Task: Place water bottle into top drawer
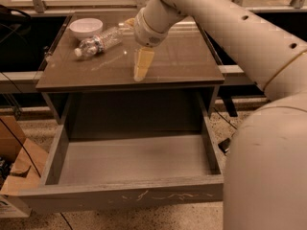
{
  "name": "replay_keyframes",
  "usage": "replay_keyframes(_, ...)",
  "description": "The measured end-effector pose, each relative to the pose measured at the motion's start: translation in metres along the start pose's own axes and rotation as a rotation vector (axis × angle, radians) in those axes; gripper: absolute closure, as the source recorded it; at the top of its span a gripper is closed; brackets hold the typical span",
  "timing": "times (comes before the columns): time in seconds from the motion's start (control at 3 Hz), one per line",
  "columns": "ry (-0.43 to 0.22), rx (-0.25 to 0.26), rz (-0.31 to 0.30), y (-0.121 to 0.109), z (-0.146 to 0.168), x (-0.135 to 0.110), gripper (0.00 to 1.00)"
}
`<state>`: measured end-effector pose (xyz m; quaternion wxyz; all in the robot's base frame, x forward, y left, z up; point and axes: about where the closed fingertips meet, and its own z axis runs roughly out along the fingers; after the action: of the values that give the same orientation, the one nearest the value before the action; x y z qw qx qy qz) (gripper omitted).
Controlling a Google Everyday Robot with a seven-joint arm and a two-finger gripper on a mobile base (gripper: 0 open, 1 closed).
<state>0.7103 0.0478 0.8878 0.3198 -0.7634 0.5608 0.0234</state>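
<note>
The water bottle [99, 40] lies on its side at the back left of the table top [177, 61], its white cap pointing to the front left. It lies right next to the white bowl [86, 27]. The top drawer [134, 159] is pulled out below the table, with a plain grey inside and a scratched front panel [124, 195]. My gripper [140, 68] points down over the middle of the table top, a little to the right of the bottle and apart from it. It holds nothing.
My arm [225, 28] crosses the back right of the table and fills the right of the view. A cardboard box [14, 169] stands on the floor to the left of the drawer. Cables lie on the floor at the right.
</note>
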Motion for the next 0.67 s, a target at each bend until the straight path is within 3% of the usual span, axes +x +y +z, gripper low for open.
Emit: replay_keyframes(0.67,-0.065,0.028,0.016,-0.048,0.039,-0.010,0.00)
